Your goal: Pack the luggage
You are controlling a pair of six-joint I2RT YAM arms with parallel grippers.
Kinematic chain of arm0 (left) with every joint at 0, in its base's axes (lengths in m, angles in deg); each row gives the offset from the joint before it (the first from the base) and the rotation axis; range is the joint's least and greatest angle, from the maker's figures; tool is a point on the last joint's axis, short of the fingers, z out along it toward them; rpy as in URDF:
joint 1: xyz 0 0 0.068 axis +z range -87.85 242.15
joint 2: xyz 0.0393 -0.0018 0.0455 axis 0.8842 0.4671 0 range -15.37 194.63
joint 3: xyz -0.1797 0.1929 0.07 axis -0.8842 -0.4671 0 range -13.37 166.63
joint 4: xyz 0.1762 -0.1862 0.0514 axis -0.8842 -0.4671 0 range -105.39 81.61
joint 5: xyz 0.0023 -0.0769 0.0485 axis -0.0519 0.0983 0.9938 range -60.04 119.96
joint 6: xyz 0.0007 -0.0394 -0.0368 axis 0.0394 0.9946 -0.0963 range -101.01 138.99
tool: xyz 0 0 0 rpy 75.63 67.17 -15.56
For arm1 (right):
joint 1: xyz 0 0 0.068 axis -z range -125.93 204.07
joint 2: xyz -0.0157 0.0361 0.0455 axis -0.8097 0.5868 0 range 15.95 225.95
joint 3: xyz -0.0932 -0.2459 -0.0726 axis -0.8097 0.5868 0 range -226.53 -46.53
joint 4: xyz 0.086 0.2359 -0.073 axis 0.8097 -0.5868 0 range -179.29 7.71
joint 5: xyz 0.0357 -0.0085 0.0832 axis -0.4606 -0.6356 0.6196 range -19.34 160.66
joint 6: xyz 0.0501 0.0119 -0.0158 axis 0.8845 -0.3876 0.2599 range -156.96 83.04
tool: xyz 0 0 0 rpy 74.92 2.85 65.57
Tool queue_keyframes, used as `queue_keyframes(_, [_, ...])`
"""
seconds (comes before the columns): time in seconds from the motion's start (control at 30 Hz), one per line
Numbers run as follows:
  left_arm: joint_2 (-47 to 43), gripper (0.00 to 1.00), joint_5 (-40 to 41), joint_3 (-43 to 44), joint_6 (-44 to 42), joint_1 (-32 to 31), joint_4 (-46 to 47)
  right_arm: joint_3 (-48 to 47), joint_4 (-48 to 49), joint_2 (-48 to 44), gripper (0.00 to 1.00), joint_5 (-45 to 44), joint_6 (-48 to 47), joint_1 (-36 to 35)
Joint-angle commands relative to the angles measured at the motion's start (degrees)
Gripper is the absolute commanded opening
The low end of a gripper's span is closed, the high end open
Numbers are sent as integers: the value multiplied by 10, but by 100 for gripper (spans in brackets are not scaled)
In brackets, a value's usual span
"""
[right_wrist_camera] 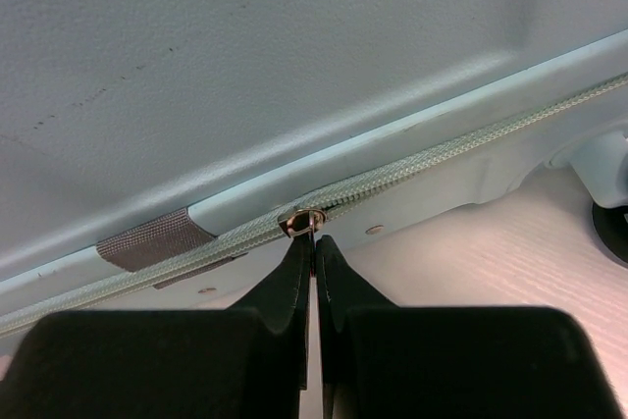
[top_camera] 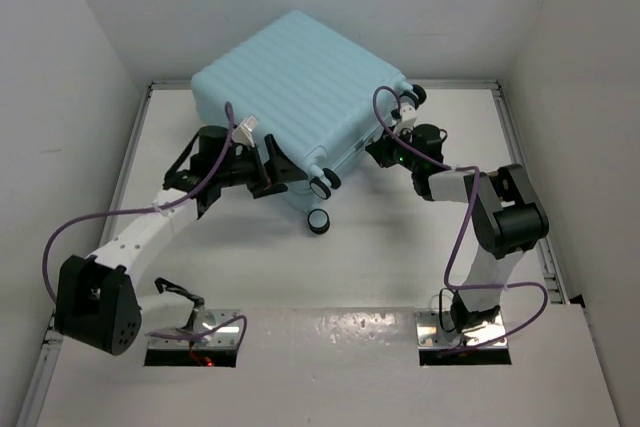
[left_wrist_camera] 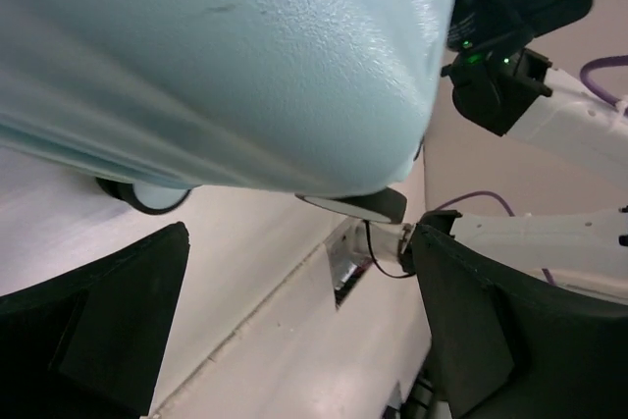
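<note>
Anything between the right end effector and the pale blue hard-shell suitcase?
Only the small metal zipper pull, pinched in the right end effector at the zipper seam of the pale blue hard-shell suitcase; the right wrist view shows it.

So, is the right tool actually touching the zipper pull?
Touching. The right wrist view shows the right tool shut on the zipper pull, with the tips pinching it and no gap.

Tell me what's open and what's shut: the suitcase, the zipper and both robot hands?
luggage: shut, lying on the table, ribbed side up.
zipper pull: pinched at the luggage's seam.
right gripper: shut on the zipper pull.
left gripper: open, holding nothing, beside the luggage's wheeled corner.
</note>
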State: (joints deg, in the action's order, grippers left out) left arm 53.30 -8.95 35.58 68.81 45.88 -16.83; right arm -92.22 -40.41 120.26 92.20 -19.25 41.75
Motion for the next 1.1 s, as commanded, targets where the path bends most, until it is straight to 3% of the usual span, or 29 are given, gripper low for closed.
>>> queue_keyframes(0.0, [36,99,46,46,53,-47,-7,-22,26,-31,0,-14,-8,-3])
queue_keyframes(0.07, [60,99,70,69,55,-68,-33,-18,28,-33,0,-13,-13,-3])
queue_keyframes(0.5, [121,99,186,142,192,-149,36,-9,55,-30,0,-4,7,-5])
queue_keyframes(0.7, [174,99,230,193,221,-168,-26,-5,67,-35,0,6,12,-9])
queue_keyframes(1.07, [225,99,213,323,261,-174,-78,-11,78,-29,0,10,13,-8])
